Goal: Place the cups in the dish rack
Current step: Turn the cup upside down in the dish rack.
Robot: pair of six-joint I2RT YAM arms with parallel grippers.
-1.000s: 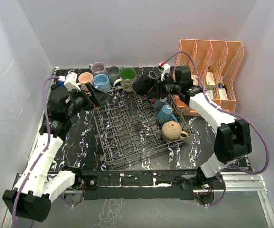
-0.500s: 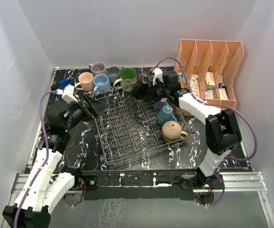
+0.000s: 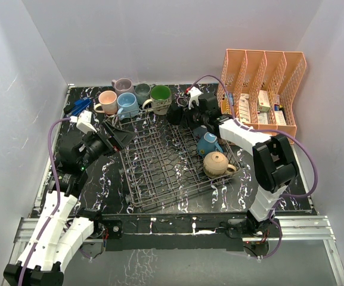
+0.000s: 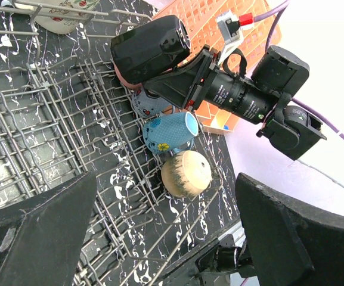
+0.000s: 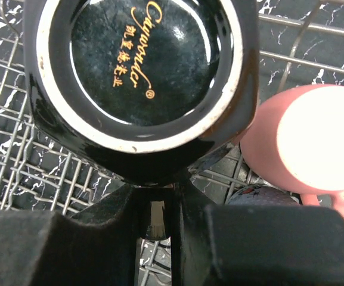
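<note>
Soft, even white light fills the overhead view, leaving faint shadows on the glossy table (image 3: 219,193). Up close, highlights ring the black mug (image 5: 139,65), a pink mug (image 5: 303,137) washes out, and the left tool's fingers (image 4: 34,232) blur darkly.

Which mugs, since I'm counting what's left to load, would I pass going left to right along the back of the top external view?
peach mug → pale lavender mug → light blue mug → dark grey mug → green-lined mug → black mug, held in the right gripper.
</note>
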